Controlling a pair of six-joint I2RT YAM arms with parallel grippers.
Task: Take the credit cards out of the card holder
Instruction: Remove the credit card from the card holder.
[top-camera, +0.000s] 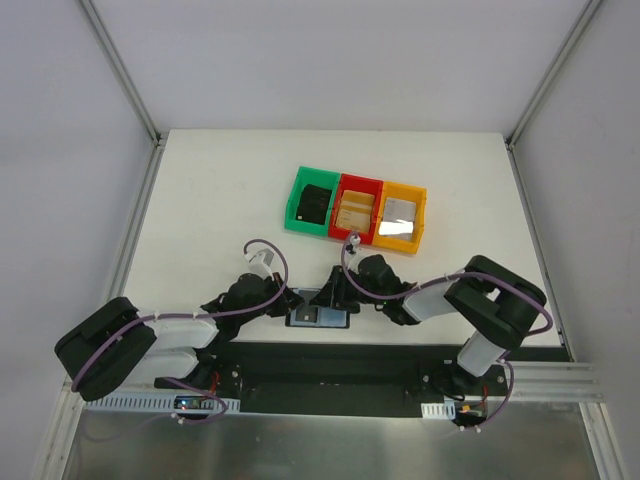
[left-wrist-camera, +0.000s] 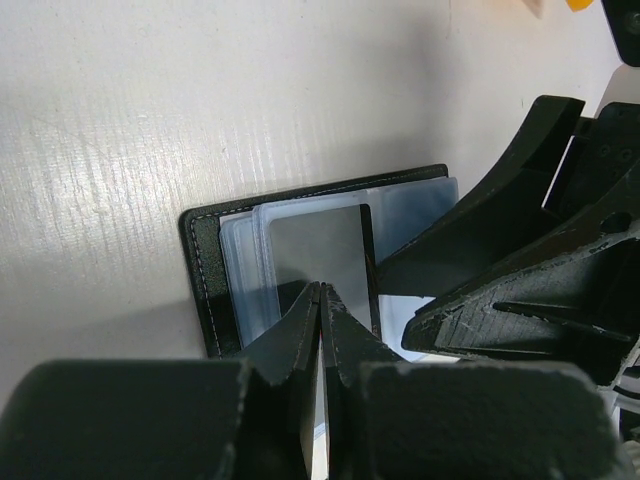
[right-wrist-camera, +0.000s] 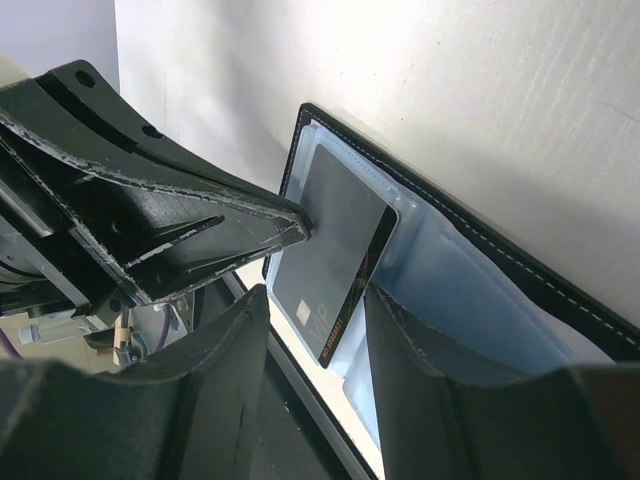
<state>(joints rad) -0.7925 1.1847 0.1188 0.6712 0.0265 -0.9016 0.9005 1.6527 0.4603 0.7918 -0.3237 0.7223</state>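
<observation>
We take this for a robotics lab test cell: a bare white table (top-camera: 210, 190) is boxed in by plain pale panels (top-camera: 60, 150) on aluminium posts (top-camera: 121, 70). Two robot arms (top-camera: 150, 345) are bolted by a metal rail (top-camera: 560, 380) (purple cables (top-camera: 268, 243) looping loose). A green bin (top-camera: 296, 200), a red bin (top-camera: 360, 180) and a yellow bin (top-camera: 405, 188) stand in a row.

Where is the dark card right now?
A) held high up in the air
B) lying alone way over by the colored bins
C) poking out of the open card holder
C: in the right wrist view, the dark card sticks partway out of the open card holder on the table, between the spread fingers of the right gripper.
</observation>
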